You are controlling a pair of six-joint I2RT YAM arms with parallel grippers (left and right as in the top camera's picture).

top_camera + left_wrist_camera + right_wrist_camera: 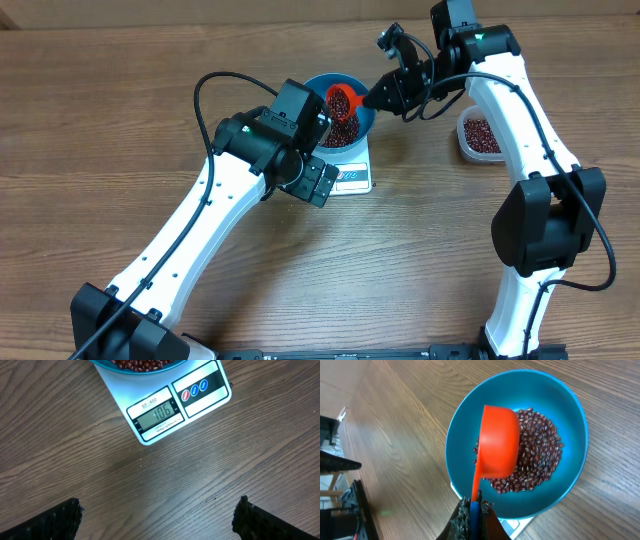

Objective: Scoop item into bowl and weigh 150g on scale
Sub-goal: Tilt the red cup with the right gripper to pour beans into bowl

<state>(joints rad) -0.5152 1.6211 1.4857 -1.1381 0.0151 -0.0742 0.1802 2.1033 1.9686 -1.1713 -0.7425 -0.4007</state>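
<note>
The blue bowl (368,122) stands on the white scale (352,178), with a heap of dark red beans (343,132) inside it. My right gripper (378,97) is shut on the blue-tipped handle of an orange scoop (341,101), which hangs tipped over the bowl. In the right wrist view the scoop (497,440) shows its rounded back above the beans (535,455) in the bowl (465,425). My left gripper (157,520) is open over bare table in front of the scale (200,402). The display (158,412) reads 106.
A clear plastic tub (479,135) holding more beans sits at the right, beside the right arm. The left arm's wrist hangs close over the scale's front-left corner. Wood tabletop (420,250) stretches in front of the scale.
</note>
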